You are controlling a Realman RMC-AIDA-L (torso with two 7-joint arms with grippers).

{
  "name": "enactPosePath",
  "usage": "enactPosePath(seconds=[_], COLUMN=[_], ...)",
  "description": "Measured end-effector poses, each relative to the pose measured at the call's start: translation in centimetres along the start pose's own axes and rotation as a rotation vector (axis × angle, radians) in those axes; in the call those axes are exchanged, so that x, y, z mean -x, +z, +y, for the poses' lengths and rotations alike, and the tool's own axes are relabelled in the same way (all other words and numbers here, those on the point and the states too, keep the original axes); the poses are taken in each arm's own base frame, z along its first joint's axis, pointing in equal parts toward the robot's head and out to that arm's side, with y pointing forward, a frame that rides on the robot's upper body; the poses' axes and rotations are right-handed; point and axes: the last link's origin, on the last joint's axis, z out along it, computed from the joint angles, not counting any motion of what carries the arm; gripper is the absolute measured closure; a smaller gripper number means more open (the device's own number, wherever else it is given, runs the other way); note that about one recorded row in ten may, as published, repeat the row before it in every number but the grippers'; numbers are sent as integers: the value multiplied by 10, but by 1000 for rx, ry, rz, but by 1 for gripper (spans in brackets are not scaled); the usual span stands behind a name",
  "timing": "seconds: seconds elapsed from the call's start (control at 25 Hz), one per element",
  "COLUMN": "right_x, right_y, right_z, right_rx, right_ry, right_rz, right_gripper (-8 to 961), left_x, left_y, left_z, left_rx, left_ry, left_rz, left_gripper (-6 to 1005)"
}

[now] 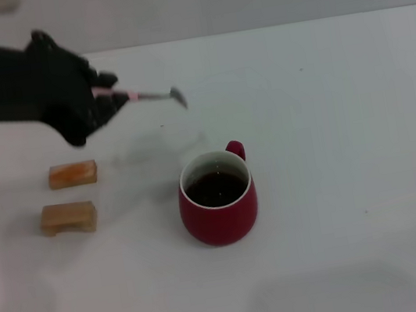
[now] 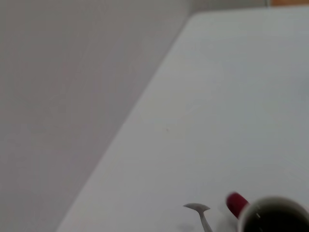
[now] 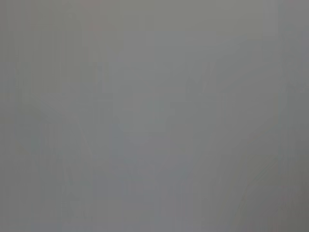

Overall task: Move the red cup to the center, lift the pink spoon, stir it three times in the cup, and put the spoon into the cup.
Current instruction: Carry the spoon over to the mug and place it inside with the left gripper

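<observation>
The red cup (image 1: 218, 199) stands upright near the middle of the white table, dark liquid inside, its handle turned to the far right. My left gripper (image 1: 108, 98) hangs above the table to the cup's far left, shut on the pink handle of the pink spoon (image 1: 152, 95). The spoon is held roughly level in the air, its grey bowl pointing right, up and left of the cup. The left wrist view catches the spoon bowl (image 2: 197, 208) beside the cup's rim (image 2: 275, 215) and handle. My right gripper is out of view; its wrist view is plain grey.
Two small tan wooden blocks (image 1: 73, 174) (image 1: 68, 218) lie on the table (image 1: 327, 105) left of the cup, below my left arm. The table's far edge meets a grey wall behind.
</observation>
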Motion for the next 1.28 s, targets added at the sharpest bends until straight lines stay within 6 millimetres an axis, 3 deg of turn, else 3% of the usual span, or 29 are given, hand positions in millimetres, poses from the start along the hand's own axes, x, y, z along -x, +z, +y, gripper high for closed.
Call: enactPosePath(seconds=[0.24, 1.28], right_x=[0, -1], right_y=[0, -1], right_z=[-1, 2], right_rx=[-3, 6], right_ry=[-2, 3], right_rz=[-2, 8], right_gripper=[954, 953], left_x=[1, -10], left_y=[6, 5], left_z=[12, 22], left_rx=[50, 136], left_ry=[47, 109], left_rz=[-82, -120], left_gripper=[826, 825])
